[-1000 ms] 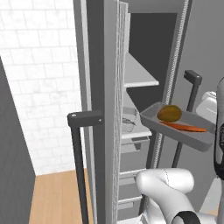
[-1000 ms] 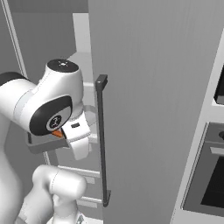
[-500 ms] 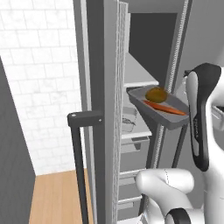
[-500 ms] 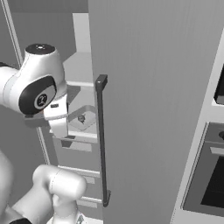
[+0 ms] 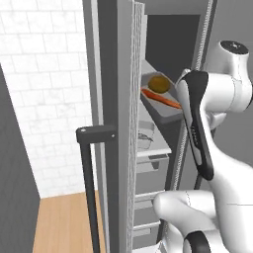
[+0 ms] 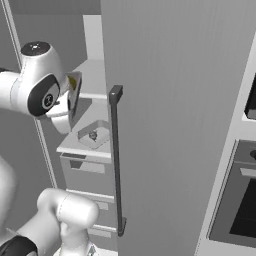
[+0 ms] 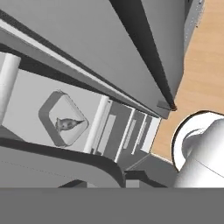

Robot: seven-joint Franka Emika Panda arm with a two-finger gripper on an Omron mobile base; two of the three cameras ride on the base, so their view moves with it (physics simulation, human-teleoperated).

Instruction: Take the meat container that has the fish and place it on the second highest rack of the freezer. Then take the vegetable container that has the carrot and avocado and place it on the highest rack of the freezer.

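Left base view: one vegetable container (image 5: 165, 107), with one carrot (image 5: 162, 98) and one avocado (image 5: 159, 83), rides raised in front of the freezer (image 5: 118, 74), the fingers clamped on its near rim. Below them, one meat container (image 7: 63, 123) with the fish (image 7: 68, 124) sits shelved. Judged: second placement under way; next, slide it onto the highest rack.

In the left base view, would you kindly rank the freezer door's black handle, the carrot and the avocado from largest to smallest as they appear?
1. The black handle, by far the largest; it also stands nearest the camera.
2. The carrot, long and thin.
3. The avocado, shorter than the carrot.
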